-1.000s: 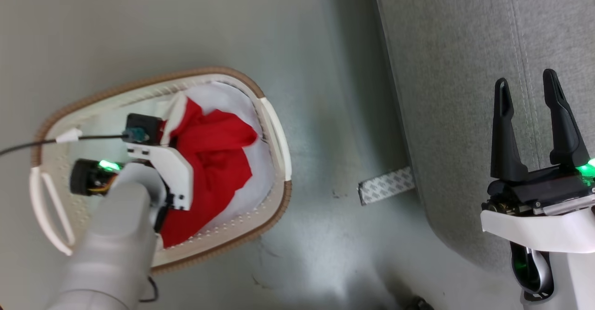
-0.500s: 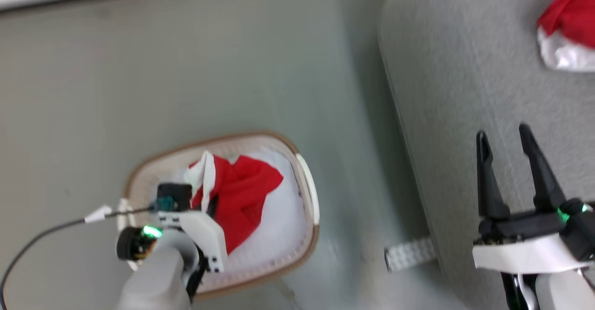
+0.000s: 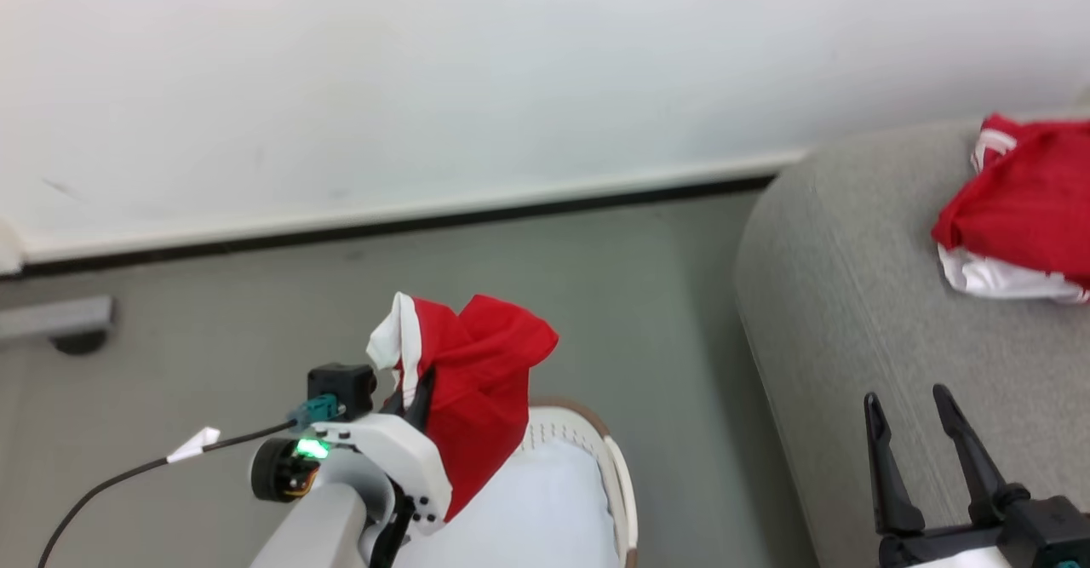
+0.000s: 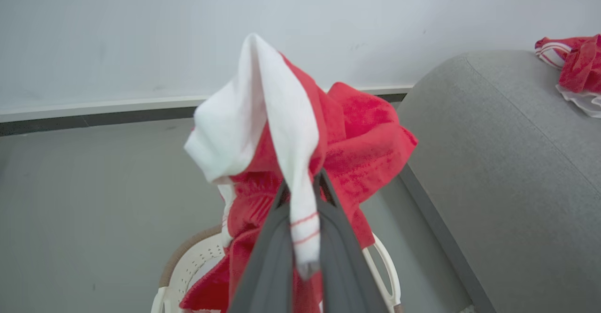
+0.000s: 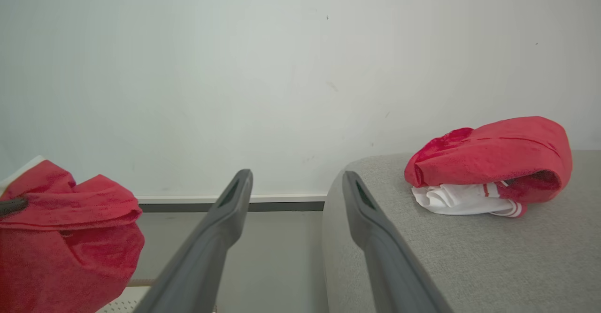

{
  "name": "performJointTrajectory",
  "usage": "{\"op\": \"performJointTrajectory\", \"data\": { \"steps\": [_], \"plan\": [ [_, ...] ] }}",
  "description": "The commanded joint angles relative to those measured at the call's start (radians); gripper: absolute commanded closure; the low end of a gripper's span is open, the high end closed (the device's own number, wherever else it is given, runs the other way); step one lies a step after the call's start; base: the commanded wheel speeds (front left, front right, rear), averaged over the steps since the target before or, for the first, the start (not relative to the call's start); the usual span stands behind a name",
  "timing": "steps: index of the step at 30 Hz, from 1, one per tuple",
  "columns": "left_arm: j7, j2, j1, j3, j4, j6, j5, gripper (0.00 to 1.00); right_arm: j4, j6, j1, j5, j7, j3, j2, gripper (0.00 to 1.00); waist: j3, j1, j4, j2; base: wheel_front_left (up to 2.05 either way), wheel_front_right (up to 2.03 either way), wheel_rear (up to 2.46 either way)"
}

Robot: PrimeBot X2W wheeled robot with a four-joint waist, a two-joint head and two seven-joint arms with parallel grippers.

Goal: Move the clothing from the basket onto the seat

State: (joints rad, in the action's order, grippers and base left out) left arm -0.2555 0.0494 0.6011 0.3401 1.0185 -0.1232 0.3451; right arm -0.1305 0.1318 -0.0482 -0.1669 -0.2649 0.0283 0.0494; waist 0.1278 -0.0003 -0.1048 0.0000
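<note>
Left gripper (image 4: 301,186) clenched on red garment (image 3: 477,372) with white trim; bunched cloth raised above basket (image 3: 619,474), lower end hanging toward its rim. Right gripper (image 3: 904,396) released, fingers spread, empty, over rounded edge of seat (image 3: 851,312). Second red-and-white garment (image 3: 1018,202) lies on seat, toward far edge by wall (image 3: 511,65).

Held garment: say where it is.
The held garment hangs lower-centre in head view, in the left pincer, above the basket, left of the seat.
</note>
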Motion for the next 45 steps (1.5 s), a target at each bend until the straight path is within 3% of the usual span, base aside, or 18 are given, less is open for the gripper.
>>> {"op": "performJointTrajectory", "data": {
  "steps": [1,9,22,29,35,41,45],
  "plan": [
    [0.002,0.003,-0.020,-0.003,-0.032,0.010,0.022,1.00,-0.006,-0.002,0.023,0.008,0.001,0.001,0.002,0.00,-0.110,0.0003,0.053,0.0000,0.00,0.00,0.00],
    [0.062,0.027,-0.081,-0.005,-0.264,0.041,0.030,1.00,-0.018,-0.002,0.062,0.000,0.001,0.017,0.002,0.00,-0.188,0.0003,0.058,0.0000,0.00,0.00,0.00],
    [0.259,0.100,-0.266,-0.009,-0.809,0.115,0.062,1.00,-0.010,-0.002,0.093,-0.008,0.001,0.041,0.002,0.00,-0.228,0.0003,0.042,0.0000,0.00,0.00,0.00],
    [0.311,0.107,-0.326,0.005,-0.940,0.133,0.076,1.00,0.002,-0.002,0.058,-0.024,0.001,0.112,0.004,0.00,-0.217,0.0003,0.037,0.0000,0.00,0.00,0.00],
    [0.321,0.098,-0.345,0.026,-0.981,0.124,0.087,1.00,-0.025,-0.002,-0.024,-0.152,0.001,0.297,0.140,0.00,-0.205,0.0003,0.035,0.0000,0.00,0.00,0.00],
    [0.317,0.085,-0.345,0.058,-0.974,0.094,0.099,1.00,-0.023,-0.002,-0.176,-0.377,0.044,0.496,0.314,0.00,-0.199,0.0003,0.039,0.0000,0.00,0.00,0.00],
    [0.311,0.075,-0.335,0.084,-0.962,0.079,0.101,1.00,-0.020,-0.002,-0.286,-0.520,0.095,0.615,0.396,0.00,-0.201,0.0003,0.048,0.0000,0.00,0.00,0.00]
  ]
}}
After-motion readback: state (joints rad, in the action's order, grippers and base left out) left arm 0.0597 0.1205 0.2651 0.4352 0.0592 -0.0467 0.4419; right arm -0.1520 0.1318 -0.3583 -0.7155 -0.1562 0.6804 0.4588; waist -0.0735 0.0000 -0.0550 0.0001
